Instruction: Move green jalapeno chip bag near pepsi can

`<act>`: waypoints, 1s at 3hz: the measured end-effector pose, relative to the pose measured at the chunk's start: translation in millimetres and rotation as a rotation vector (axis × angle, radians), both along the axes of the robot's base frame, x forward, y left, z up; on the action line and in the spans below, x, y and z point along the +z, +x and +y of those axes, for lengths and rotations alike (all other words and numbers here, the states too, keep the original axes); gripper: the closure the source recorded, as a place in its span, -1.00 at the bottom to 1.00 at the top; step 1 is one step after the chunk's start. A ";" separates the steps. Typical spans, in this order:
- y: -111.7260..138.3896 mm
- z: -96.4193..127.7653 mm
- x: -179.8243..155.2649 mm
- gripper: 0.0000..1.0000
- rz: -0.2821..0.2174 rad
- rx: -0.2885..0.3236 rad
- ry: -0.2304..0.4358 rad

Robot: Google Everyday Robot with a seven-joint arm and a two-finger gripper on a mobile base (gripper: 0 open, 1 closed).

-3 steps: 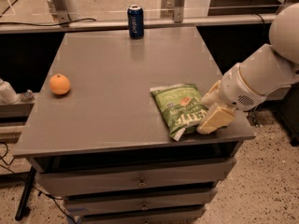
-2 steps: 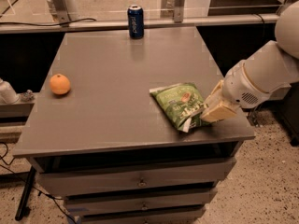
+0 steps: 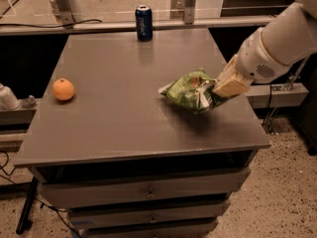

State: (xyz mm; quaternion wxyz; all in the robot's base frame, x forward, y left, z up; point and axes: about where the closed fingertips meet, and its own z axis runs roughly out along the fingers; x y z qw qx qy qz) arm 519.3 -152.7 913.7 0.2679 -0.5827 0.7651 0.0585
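The green jalapeno chip bag [image 3: 188, 90] hangs tilted a little above the right side of the grey table [image 3: 114, 83], casting a shadow below it. My gripper [image 3: 218, 89] comes in from the right on a white arm and is shut on the bag's right end. The pepsi can [image 3: 143, 23] stands upright at the table's far edge, well beyond and to the left of the bag.
An orange [image 3: 64, 89] lies on the left side of the table. Drawers [image 3: 148, 195] sit under the tabletop. A white bottle [image 3: 7, 97] stands on a low ledge at the far left. A rail with metal posts [image 3: 188, 4] runs behind the table.
The gripper has closed on the bag's right end and lifted it off the table, carrying it up and slightly away from the front edge. Can and orange have not moved.
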 end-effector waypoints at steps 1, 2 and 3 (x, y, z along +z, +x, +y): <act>18.4 2.1 58.6 1.00 -0.159 -0.048 0.076; 18.4 2.2 58.6 1.00 -0.159 -0.048 0.076; 44.5 0.3 60.7 1.00 -0.223 -0.090 0.084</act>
